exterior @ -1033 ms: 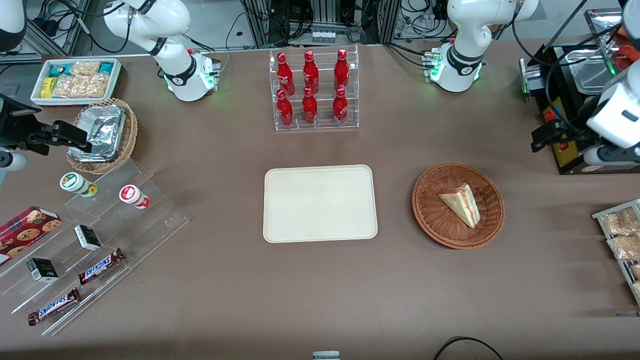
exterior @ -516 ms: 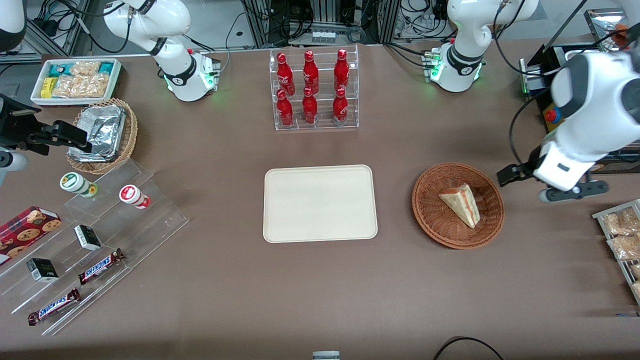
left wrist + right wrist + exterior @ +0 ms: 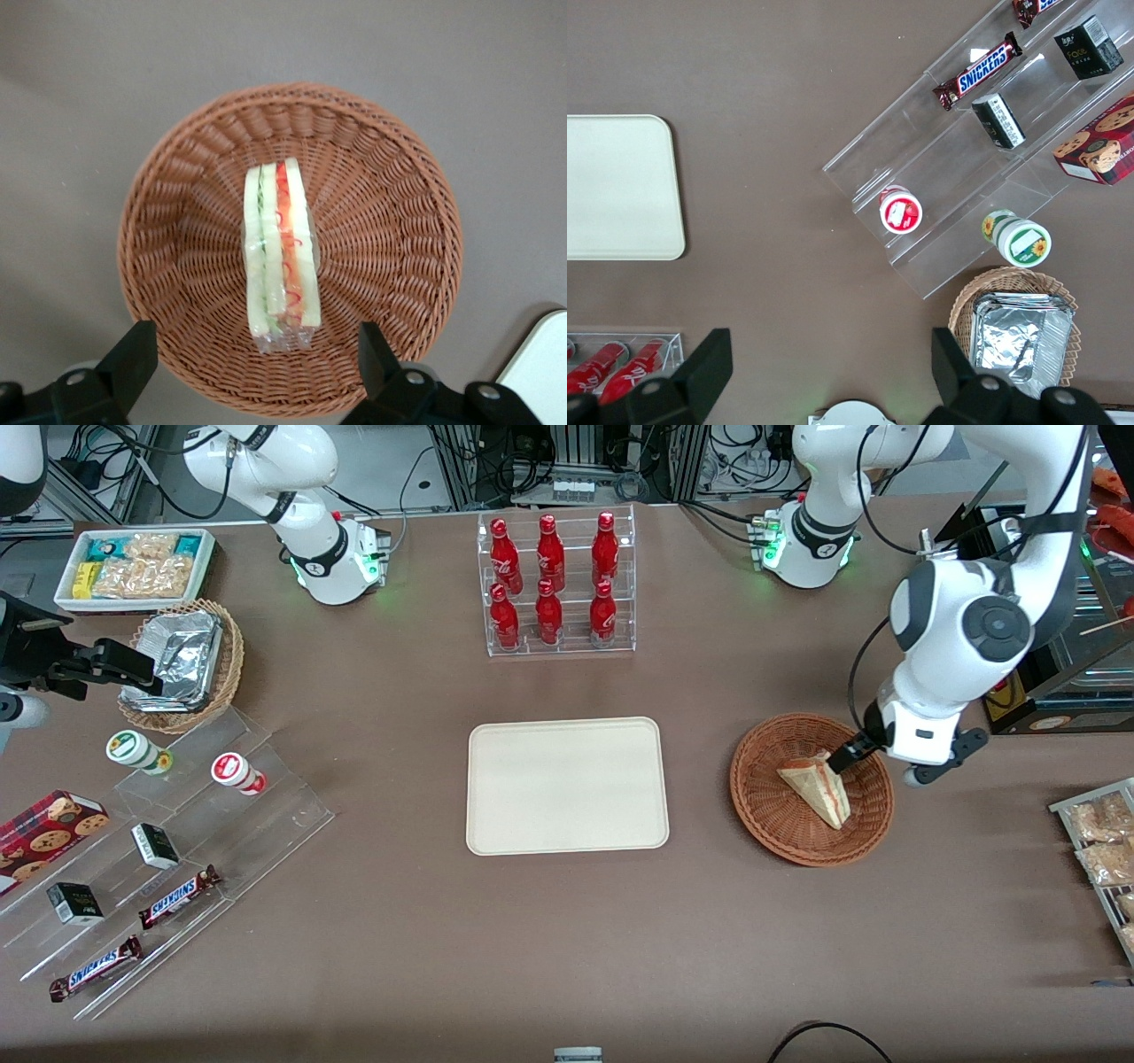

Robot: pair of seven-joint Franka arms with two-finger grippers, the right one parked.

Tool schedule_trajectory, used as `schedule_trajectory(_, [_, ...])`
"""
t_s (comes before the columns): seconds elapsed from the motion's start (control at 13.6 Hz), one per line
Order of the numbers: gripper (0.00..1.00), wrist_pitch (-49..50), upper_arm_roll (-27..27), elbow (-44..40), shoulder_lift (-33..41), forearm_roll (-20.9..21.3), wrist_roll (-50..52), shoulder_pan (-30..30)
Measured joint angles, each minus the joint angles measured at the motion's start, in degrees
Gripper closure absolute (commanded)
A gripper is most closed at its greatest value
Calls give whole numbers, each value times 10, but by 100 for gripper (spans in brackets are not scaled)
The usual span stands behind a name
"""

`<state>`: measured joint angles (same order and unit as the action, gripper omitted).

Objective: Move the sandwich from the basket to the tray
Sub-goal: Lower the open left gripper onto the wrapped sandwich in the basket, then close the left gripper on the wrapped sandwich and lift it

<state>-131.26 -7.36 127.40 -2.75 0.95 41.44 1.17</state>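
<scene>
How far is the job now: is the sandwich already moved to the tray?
Not yet. The sandwich lies in the basket, ungrasped. In hand: the gripper hovers above the basket, fingers open either side of the sandwich. Left: descend, grasp, lift, and place it on the bare tray.

- One sandwich [image 3: 818,787], in one brown basket [image 3: 764,804]
- One cream tray [image 3: 567,786]
- One gripper [image 3: 873,755] above the basket, fingers apart
- Six red bottles [image 3: 549,580] in one clear rack [image 3: 561,645]
- Two Snickers bars [image 3: 178,896]
- One cookie box [image 3: 46,830]
- Two small dark boxes [image 3: 155,845]
- Two round tubs [image 3: 237,772]
</scene>
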Motion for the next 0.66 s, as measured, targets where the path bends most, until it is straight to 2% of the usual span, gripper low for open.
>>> schedule_trajectory(0.59, [0,-96,-2,41,-72,0,6,0])
schedule_trajectory(0.66, [3,-96,-2,42,-77,0,6,0])
